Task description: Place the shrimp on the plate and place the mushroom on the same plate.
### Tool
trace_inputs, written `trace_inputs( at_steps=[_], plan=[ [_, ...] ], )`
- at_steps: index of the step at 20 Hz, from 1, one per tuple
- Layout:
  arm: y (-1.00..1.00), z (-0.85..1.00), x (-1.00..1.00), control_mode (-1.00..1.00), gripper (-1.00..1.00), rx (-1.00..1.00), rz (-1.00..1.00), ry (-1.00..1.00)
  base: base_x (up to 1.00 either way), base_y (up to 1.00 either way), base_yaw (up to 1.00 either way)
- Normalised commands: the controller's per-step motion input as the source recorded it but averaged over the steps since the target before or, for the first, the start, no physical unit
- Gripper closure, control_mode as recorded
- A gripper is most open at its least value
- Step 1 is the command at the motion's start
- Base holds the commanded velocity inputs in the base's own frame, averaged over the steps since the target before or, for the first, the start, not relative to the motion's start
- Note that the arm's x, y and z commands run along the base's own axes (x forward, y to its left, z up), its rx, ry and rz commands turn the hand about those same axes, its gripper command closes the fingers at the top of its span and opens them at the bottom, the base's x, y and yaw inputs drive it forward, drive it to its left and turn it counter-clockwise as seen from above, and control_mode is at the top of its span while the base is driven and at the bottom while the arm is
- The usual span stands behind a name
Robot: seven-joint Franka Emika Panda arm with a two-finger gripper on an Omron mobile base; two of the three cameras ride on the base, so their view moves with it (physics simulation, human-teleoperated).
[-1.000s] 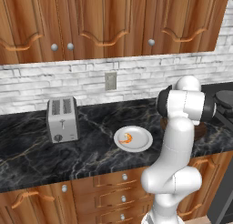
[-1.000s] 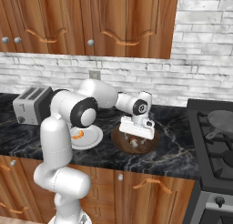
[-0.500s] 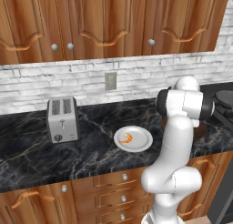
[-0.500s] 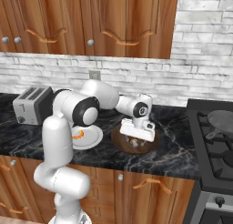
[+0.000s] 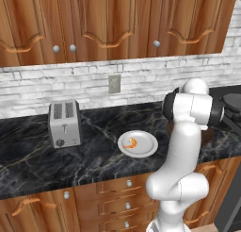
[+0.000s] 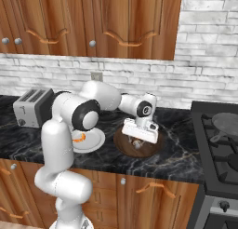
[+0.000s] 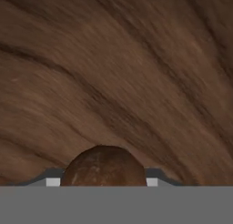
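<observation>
The tool [image 6: 137, 140] hangs low over the round brown wooden board [image 6: 153, 149], fingers flanking the brown-capped mushroom [image 7: 103, 166], grip uncertain; the orange curled shrimp [image 5: 132, 143] lies on the grey-rimmed white plate [image 5: 147, 148].

- Shrimp [image 5: 132, 143]: tiny, orange, curled, lying near the plate's centre.
- Plate [image 5: 147, 148]: round, white, grey-rimmed, flat on the counter.
- Mushroom [image 7: 103, 165]: brown rounded cap at 6 o'clock in the hand view.

No text, label, brand or number can be read on anything here

Bare counter [image 5: 94, 155] separates toaster [image 5: 64, 123] and plate [image 5: 148, 148].
</observation>
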Motion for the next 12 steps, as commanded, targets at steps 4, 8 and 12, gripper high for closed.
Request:
trace_inputs(
  at_steps=[4,8,12],
  plan=[
    [0.33,0.56,-0.34,-1.0,1.0,-0.02,-0.13,0.0,0.0,0.0,0.0],
    [0.45,0.67,-0.45,-1.0,1.0,-0.08,-0.13,-0.01,0.0,0.0,0.0],
    [0.49,0.41,-0.39,-1.0,1.0,-0.09,-0.09,-0.01,0.0,0.0,0.0]
  ],
)
